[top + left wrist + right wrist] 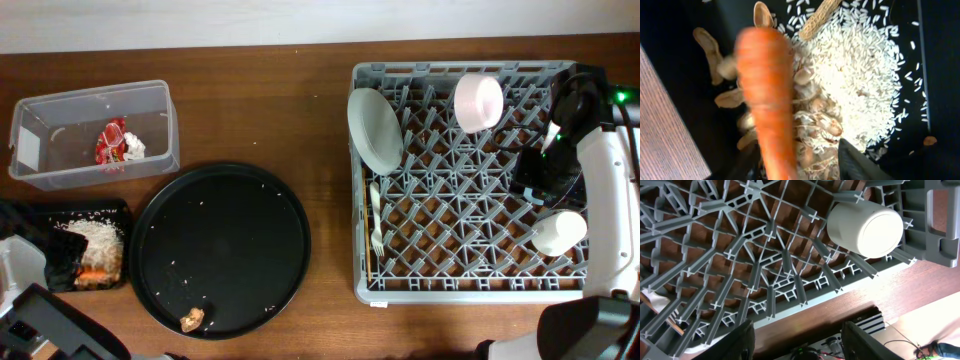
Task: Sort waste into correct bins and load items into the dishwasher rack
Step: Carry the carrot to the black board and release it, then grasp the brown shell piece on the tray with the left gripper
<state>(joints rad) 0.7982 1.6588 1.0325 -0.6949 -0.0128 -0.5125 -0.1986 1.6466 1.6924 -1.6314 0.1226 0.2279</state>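
Note:
My left gripper [800, 167] is open over the shallow black tray [90, 207]. The orange carrot [767, 95] is blurred between its fingers, clear of the right finger, above white rice [860, 75] and brown scraps [812, 122]. The clear tub [60, 105] holds the red wrapper [110, 143] and white paper [133, 148]. The grey rack [460, 290] holds the white plate [374, 130], pink bowl [478, 101], cream cup [558, 232], fork [377, 225] and chopstick [368, 255]. My right gripper [797, 335] is open and empty above the rack, near the cream cup [865, 224]. The blue cup is not visible.
A large round black tray [220, 250] lies in the middle, with scattered rice grains and one brown scrap [192, 319] near its front edge. The right arm [600, 170] reaches over the rack's right side. Bare wooden table lies between the tray and the rack.

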